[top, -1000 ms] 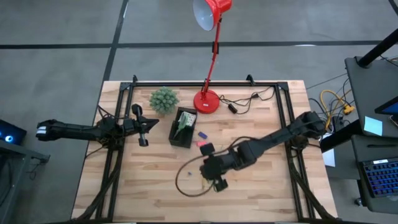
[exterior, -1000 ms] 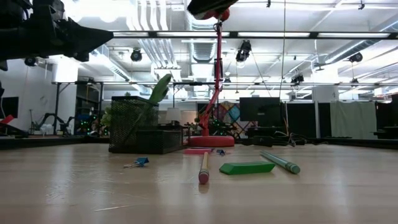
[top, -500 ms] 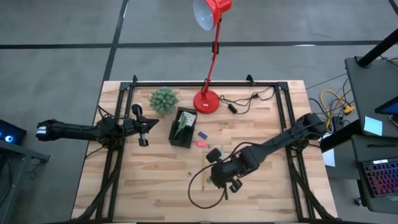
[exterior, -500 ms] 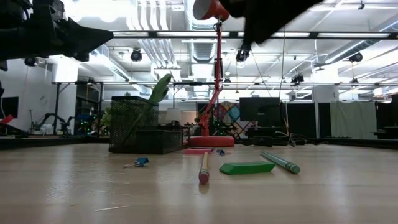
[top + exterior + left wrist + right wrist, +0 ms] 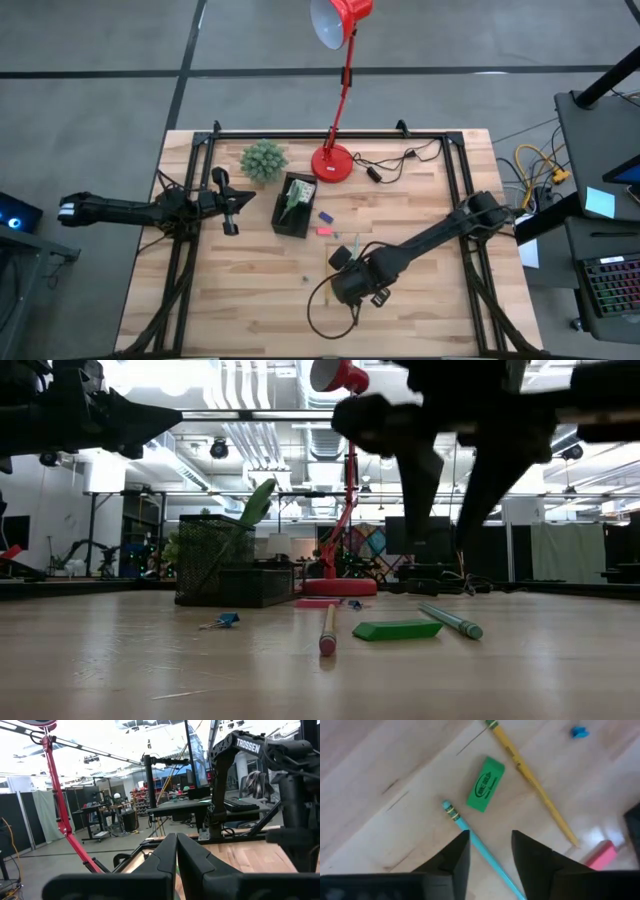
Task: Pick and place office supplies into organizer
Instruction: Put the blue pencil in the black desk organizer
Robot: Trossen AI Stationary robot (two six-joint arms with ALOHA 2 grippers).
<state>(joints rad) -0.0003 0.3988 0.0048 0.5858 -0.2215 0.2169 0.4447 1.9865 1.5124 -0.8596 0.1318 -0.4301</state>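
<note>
the right gripper (image 5: 490,855) hangs above the counter (image 5: 420,310) with its fingers apart and nothing between them. directly under it lies a teal pencil (image 5: 480,847), its shaft running through the gap between the fingers and its banded end just ahead of the tips. a green eraser (image 5: 485,791) lies a little beyond that end, and a yellow pencil (image 5: 532,780) lies past the eraser, slanting away. a pink eraser (image 5: 600,855) is off to one side. the organizer (image 5: 294,205) stands well away, nearer the left gripper (image 5: 176,857), which waits with its fingers together beside the counter's left edge. the teal pencil looks light, stiff and round, so it would likely roll or pivot if caught near an end; a pinch across the middle of the shaft seems safest.
</note>
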